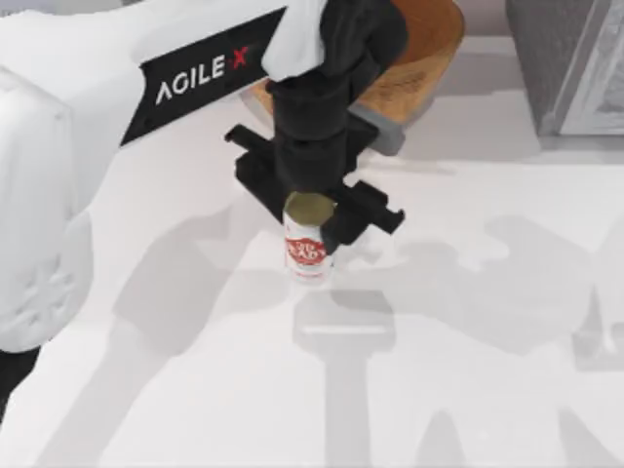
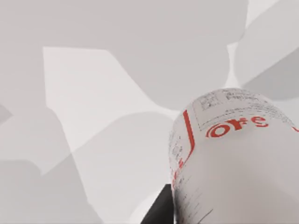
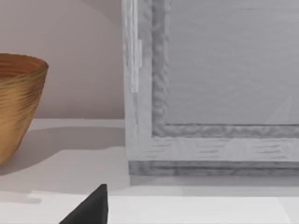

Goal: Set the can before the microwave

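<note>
The can [image 1: 309,244] stood upright near the middle of the white table [image 1: 195,409], its gold top showing just under the black fingers of the left gripper [image 1: 314,216], which hung straight over it with the white arm reaching in from the top view's left. One finger sat close at each side of the can near its top, but whether they were pressing on it or standing a little clear I could not tell. In the left wrist view the can [image 2: 233,158] loomed very close, white with red lettering, with a dark finger edge [image 2: 161,207] alongside it. By my judgement it was a small, light, stiff thing with a smooth printed wall that could slip under a weak squeeze, and narrow enough to tip; the best hold looked to be across the round body just below the rim, fingers on opposite sides. The microwave [image 1: 575,68] stood at the far right of the table, well apart from the can, and in the right wrist view its grey door [image 3: 215,84] faced the camera beside a brown basket [image 3: 18,102]. The right gripper's finger [image 3: 91,207] showed there; its state I could not tell.
</note>
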